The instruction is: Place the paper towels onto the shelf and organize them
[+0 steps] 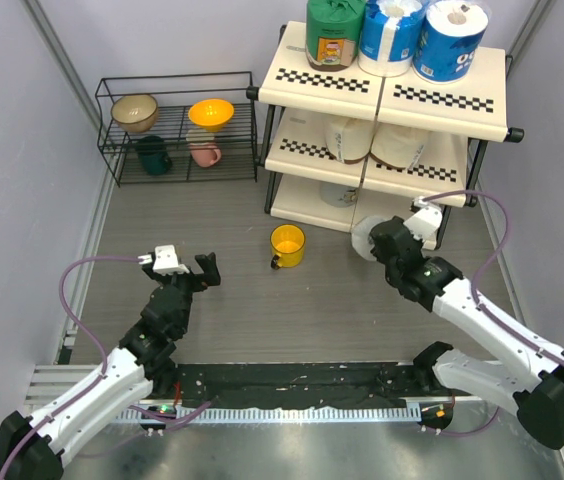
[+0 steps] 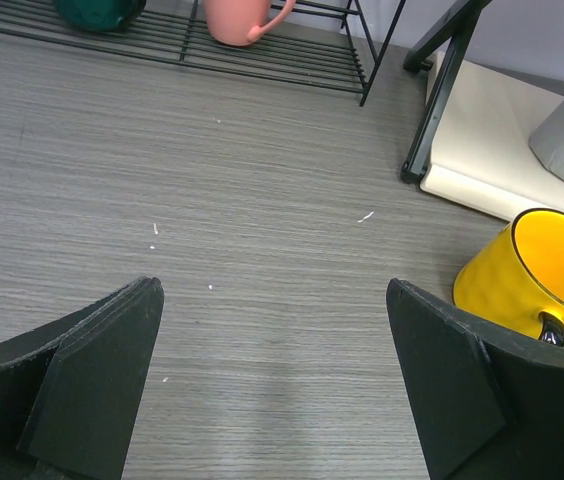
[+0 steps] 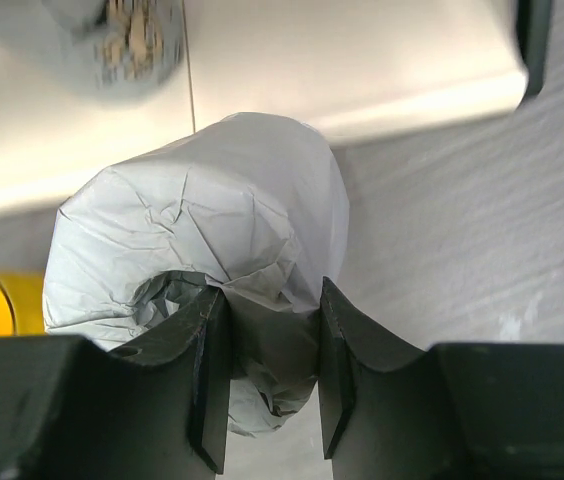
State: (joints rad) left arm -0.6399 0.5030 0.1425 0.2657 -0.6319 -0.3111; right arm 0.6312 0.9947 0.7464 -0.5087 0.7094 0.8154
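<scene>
My right fingers [image 3: 267, 375] are pinching the crinkled end wall of the grey-white wrapped paper-towel roll [image 3: 202, 225], centre frame; probably light, squashy, slippery. Meanwhile my left fingers [image 2: 272, 375] are gaping wide, empty.

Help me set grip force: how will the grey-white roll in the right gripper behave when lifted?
Probably soft: the grey-white roll has a creased wrap that dents where the right gripper pinches it. Likely light for its bulk, given the hollow core. Set on its side, it may roll.
</scene>
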